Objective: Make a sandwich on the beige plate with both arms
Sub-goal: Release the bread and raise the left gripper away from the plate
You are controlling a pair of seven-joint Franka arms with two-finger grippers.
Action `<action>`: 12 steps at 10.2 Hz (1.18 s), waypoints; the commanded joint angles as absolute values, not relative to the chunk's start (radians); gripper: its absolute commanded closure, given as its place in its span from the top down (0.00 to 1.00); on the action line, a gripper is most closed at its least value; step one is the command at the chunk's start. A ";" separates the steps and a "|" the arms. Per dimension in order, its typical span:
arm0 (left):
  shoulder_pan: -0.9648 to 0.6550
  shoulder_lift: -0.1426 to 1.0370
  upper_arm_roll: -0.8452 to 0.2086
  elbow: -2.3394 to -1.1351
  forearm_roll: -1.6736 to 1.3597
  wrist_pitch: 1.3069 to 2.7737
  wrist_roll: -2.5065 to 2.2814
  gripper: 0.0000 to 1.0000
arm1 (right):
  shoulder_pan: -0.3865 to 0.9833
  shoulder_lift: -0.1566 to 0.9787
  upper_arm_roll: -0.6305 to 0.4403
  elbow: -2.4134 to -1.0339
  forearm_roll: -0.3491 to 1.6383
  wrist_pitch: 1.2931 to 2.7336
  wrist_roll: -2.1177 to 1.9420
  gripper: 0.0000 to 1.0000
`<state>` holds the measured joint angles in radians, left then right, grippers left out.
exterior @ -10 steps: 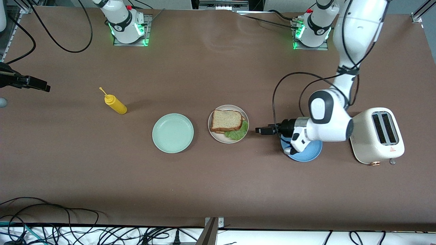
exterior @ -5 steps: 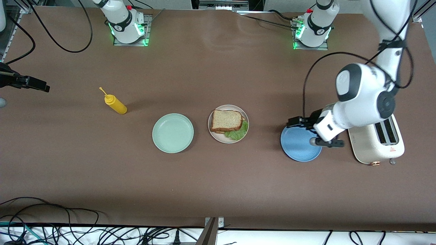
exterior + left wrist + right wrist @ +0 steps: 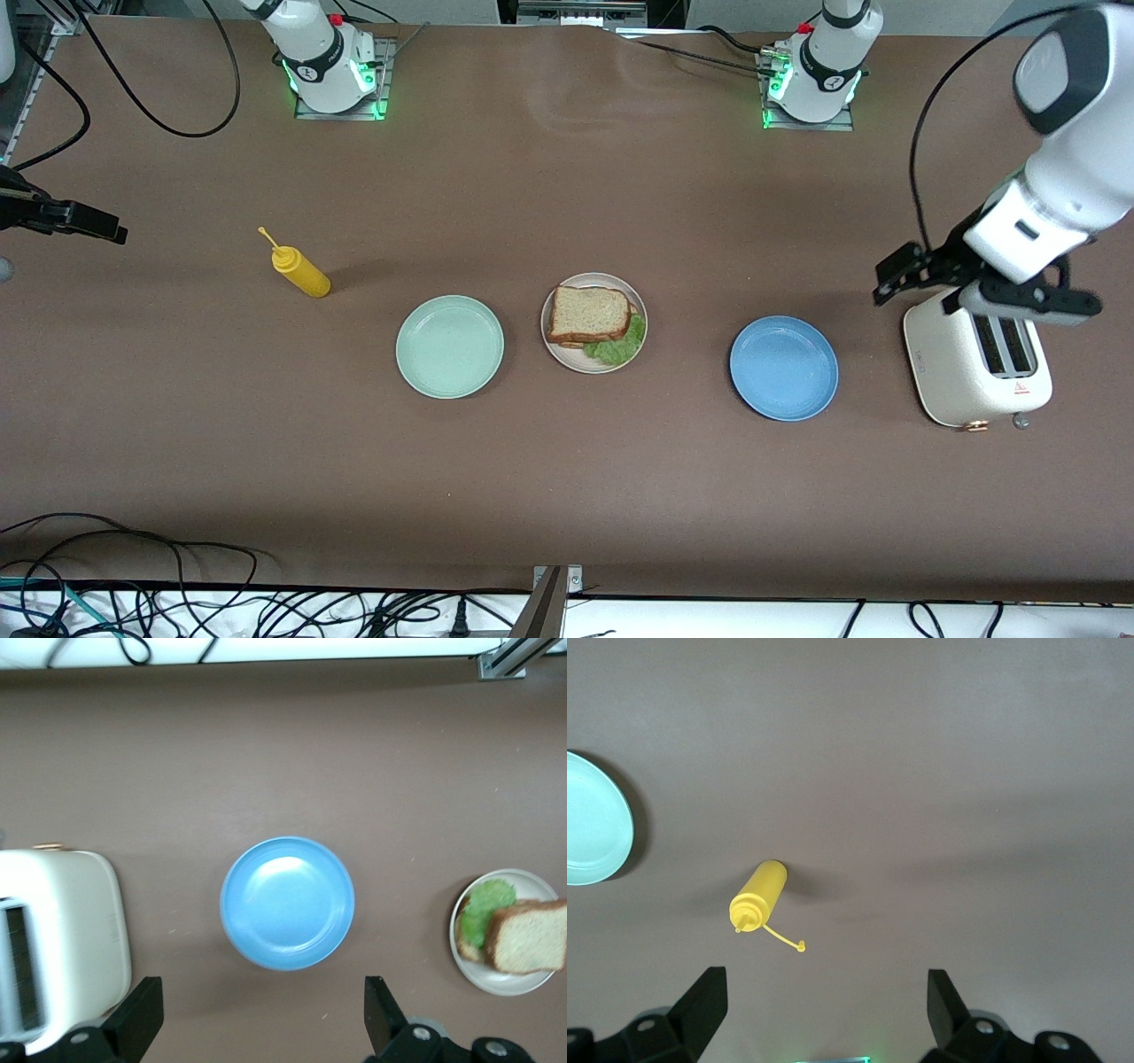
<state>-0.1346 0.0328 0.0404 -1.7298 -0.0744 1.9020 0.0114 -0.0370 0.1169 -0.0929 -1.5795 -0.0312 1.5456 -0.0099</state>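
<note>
Both arms are glossy white shells with dark grey joint caps, and each base sits on a metal plate with green lights glowing around its collar plus a small red button on top. Black cables loop off the left arm just above its black left end effector point(image 3: 970, 283). The right end effector point(image 3: 75, 220) is black too, with chunky angular fingers point(image 3: 700, 1001).

Toaster point(image 3: 979, 359), mustard bottle point(image 3: 301, 272), three plates point(image 3: 450, 346)

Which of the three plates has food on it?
The round pale beige plate in the middle, holding the brown bread and lettuce sandwich; the mint green plate and blue plate hold nothing.
</note>
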 commanded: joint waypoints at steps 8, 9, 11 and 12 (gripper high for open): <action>-0.129 -0.178 0.084 -1.769 0.079 1.606 0.006 1.00 | -0.032 0.112 -0.092 -1.569 -0.034 1.585 -0.005 1.00; -0.127 -0.176 0.084 -1.763 0.071 1.605 0.006 1.00 | -0.032 0.112 -0.092 -1.569 -0.034 1.583 -0.005 1.00; -0.097 -0.170 0.089 -1.753 0.025 1.588 0.008 1.00 | -0.031 0.112 -0.091 -1.569 -0.032 1.582 -0.008 1.00; -0.089 -0.161 0.092 -1.750 0.002 1.586 0.009 1.00 | -0.029 0.113 -0.089 -1.569 -0.029 1.582 -0.011 1.00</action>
